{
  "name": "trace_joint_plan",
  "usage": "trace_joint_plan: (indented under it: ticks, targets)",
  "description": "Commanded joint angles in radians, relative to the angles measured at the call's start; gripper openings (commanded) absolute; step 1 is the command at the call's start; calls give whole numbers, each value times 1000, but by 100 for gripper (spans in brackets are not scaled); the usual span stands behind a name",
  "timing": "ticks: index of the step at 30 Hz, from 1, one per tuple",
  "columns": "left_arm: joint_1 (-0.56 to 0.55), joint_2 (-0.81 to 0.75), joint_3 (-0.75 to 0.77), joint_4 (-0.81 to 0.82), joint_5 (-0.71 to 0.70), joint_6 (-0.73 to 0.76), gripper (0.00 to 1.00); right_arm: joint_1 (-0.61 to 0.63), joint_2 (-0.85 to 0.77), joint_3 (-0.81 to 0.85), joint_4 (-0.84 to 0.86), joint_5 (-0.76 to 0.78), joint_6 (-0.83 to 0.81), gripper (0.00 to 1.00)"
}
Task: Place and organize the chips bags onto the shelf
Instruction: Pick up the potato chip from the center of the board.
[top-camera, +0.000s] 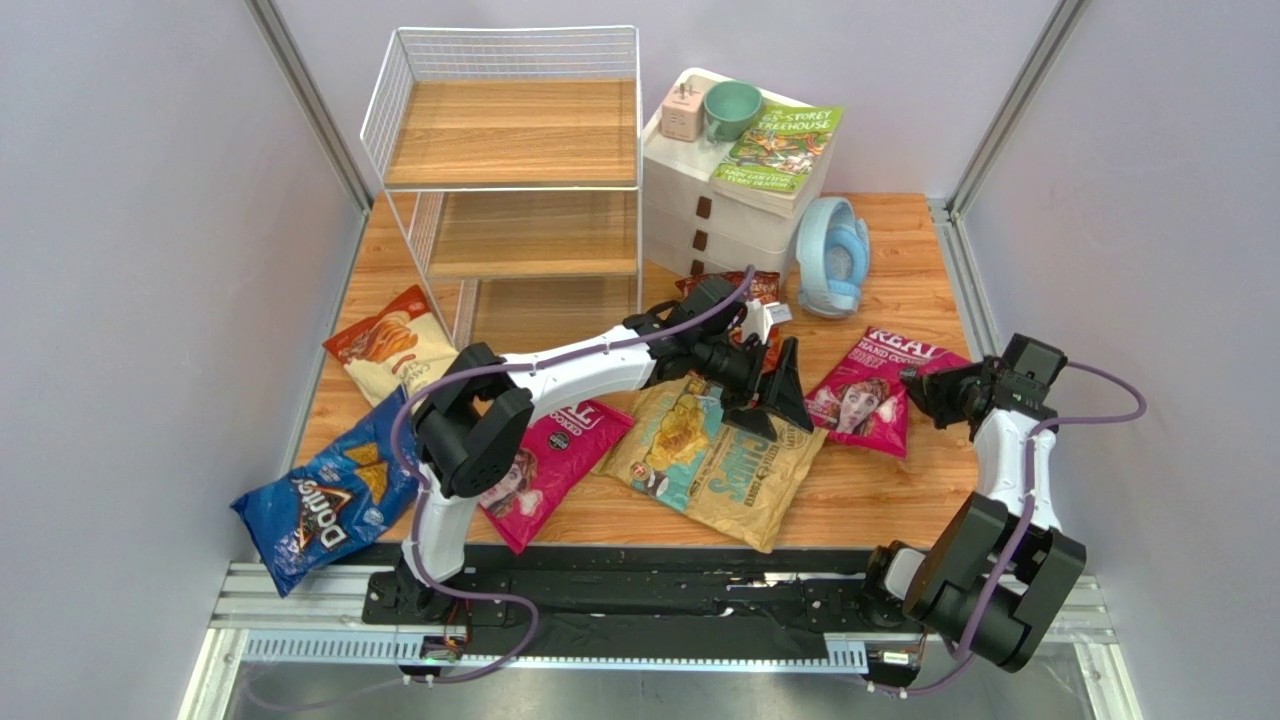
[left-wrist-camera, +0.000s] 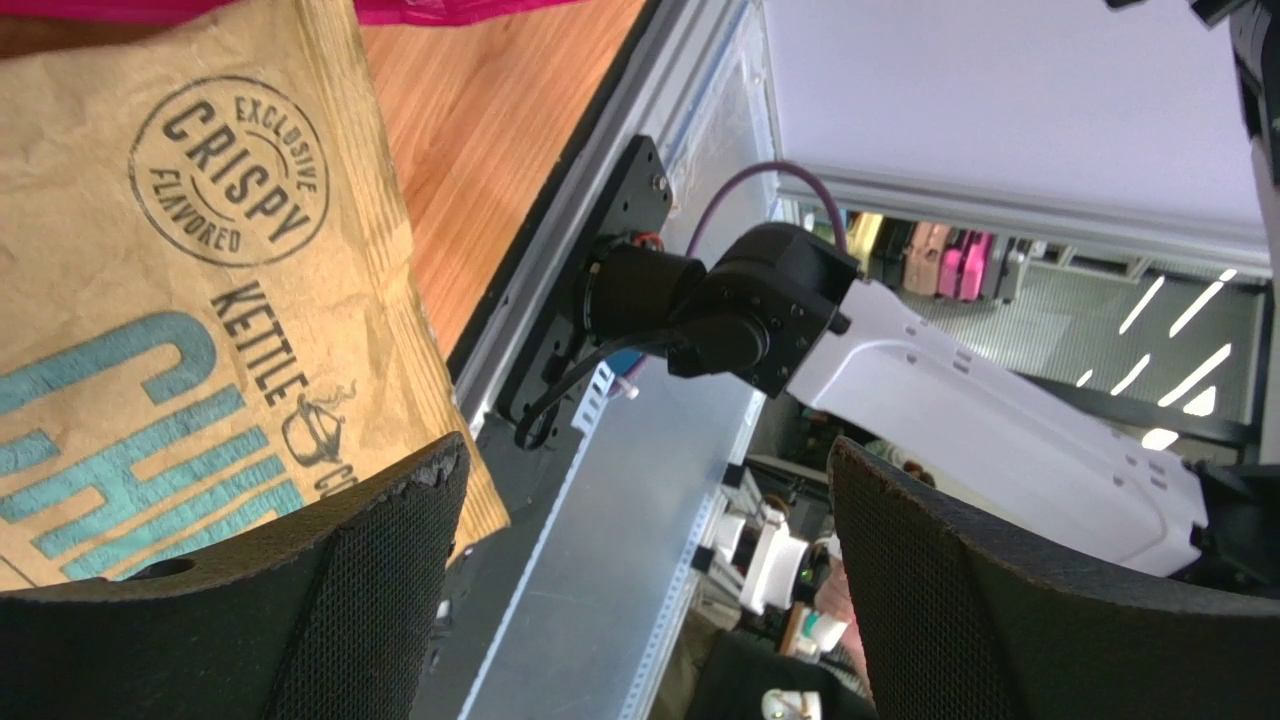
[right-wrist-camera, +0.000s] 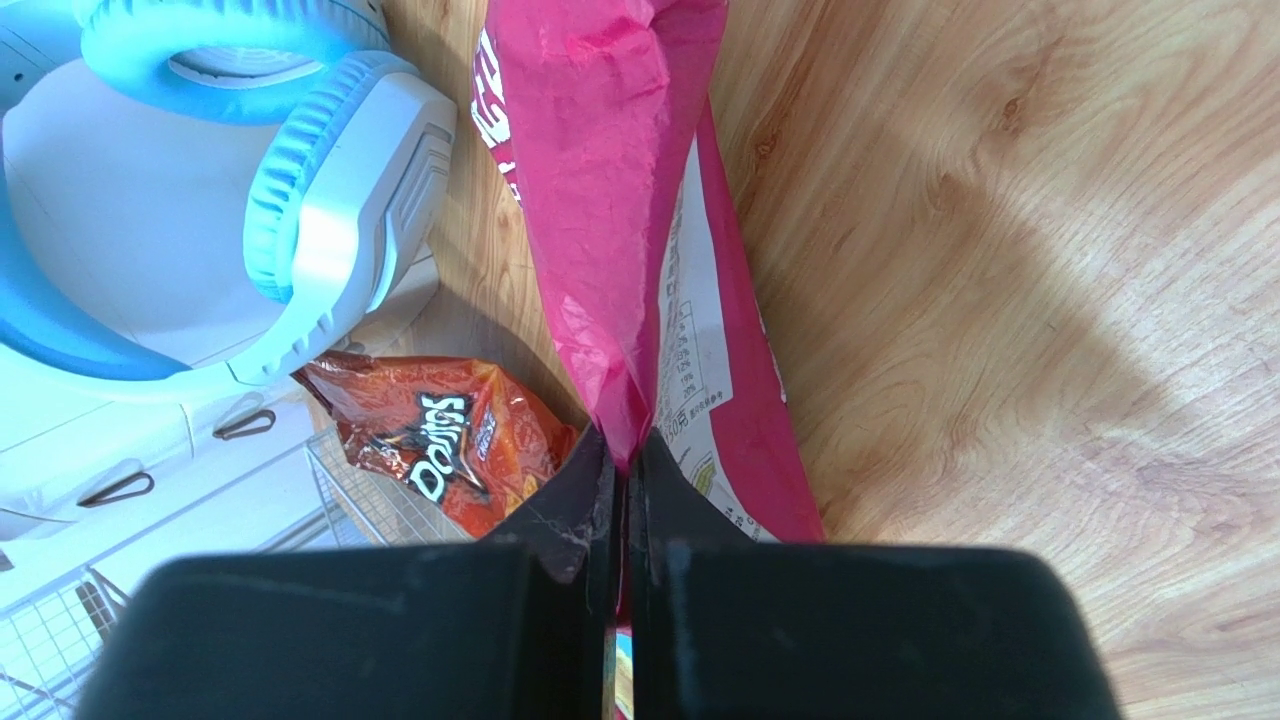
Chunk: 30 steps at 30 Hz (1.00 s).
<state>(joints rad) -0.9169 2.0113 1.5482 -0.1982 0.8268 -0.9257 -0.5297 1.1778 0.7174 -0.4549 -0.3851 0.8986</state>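
The right arm's fingers (right-wrist-camera: 579, 518) are pressed together, pinching a corner of the magenta bag (right-wrist-camera: 601, 225). In the wrist view the bag rises from the fingertips toward the top of the frame. Seen from above, it lies right of centre on the tabletop (top-camera: 902, 495).

The left arm's fingers (left-wrist-camera: 301, 600) are spread wide. The tan-and-teal CHIPS bag (left-wrist-camera: 181, 300) fills the upper left of that wrist view. Its lower corner shows just past the finger on the left, in the gap.

The shelf (top-camera: 504, 135) stands at the upper left of the overhead view. Below it lie the orange-and-cream bag (top-camera: 394, 342), the blue Doritos bag (top-camera: 323, 503) at lower left, and a second magenta bag (top-camera: 549, 458) partly under the left arm. The red Doritos bag (right-wrist-camera: 436, 450) lies by the drawer unit (top-camera: 721, 195).
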Motion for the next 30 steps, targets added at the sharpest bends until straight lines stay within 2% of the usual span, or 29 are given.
trace_joint_plan:
  ticks: [1, 6, 12, 18, 22, 25, 29, 30]
  targets:
    - [0, 35, 58, 71, -15, -53, 94, -12, -24, 42, 45, -2, 45, 0]
    - [-2, 64, 78, 82, -32, -68, 94, -35, 5, 54, 107, -27, 92, 0]
    - [-4, 113, 96, 94, -43, -87, 94, -38, 36, 99, 113, -34, 99, 0]
    - [-7, 161, 124, 120, -81, -125, 94, -36, 22, 71, 102, -67, 109, 0]
    - [-10, 202, 122, 192, -95, -200, 95, -35, -61, -24, 136, -69, 148, 0]
    - [-20, 240, 127, 316, -91, -274, 95, -36, -124, -130, 208, -86, 212, 0]
    - [-34, 285, 162, 329, -101, -331, 94, -33, -228, -309, 387, -74, 376, 0]
    - [-34, 285, 165, 318, -123, -326, 94, -33, -251, -329, 389, -64, 410, 0]
